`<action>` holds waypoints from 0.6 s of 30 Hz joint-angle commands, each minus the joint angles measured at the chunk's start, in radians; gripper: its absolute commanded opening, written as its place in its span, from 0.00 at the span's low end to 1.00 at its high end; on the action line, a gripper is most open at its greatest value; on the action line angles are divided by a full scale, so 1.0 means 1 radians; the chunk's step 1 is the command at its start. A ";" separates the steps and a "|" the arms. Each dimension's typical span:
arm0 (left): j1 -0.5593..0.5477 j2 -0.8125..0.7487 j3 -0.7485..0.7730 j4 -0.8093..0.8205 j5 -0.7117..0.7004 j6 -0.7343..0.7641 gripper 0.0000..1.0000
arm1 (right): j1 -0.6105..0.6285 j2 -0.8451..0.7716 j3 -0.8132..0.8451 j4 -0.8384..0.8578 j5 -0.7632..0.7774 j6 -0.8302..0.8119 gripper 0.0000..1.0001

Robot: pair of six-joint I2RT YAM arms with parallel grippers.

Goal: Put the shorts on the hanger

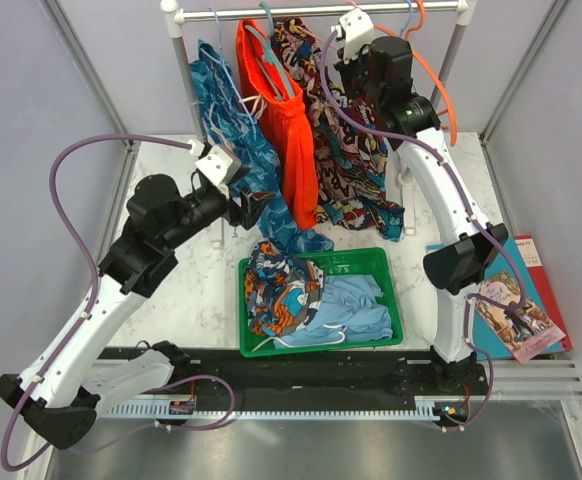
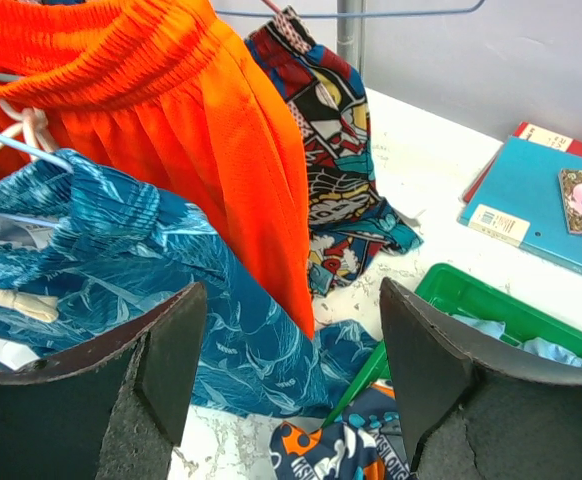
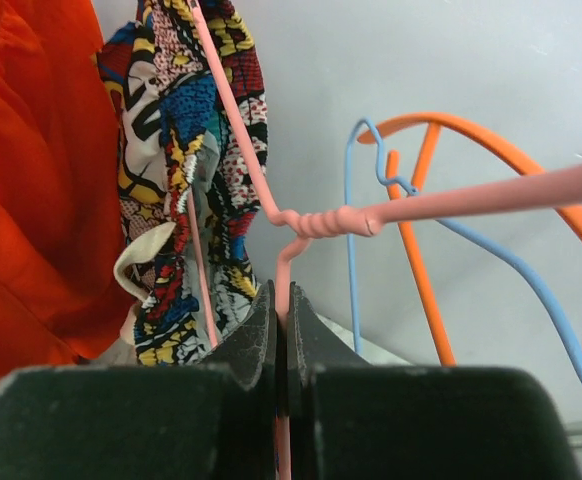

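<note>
The comic-print shorts (image 1: 349, 165) hang by the clothes rail, and their lower end lies on the table. They are draped over the pale pink hanger (image 3: 423, 204). In the right wrist view the shorts (image 3: 183, 150) hang to the left of the hanger's twisted neck. My right gripper (image 3: 282, 300) is up at the rail, shut on the pink wire just below that neck. My left gripper (image 1: 255, 208) is open and holds nothing. It hovers high in front of the blue patterned shorts, left of the comic-print shorts (image 2: 333, 150).
Plain orange shorts (image 1: 291, 130) and blue patterned shorts (image 1: 229, 115) hang on the rail (image 1: 321, 10) left of the comic pair. A green tray (image 1: 391, 292) of more clothes sits near the front. Books (image 1: 526, 300) lie at the right. Orange (image 3: 416, 250) and blue (image 3: 351, 250) hangers hang behind.
</note>
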 commanded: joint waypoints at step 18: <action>0.000 -0.028 -0.030 0.008 0.030 -0.032 0.77 | 0.159 0.015 0.025 0.195 0.062 -0.080 0.00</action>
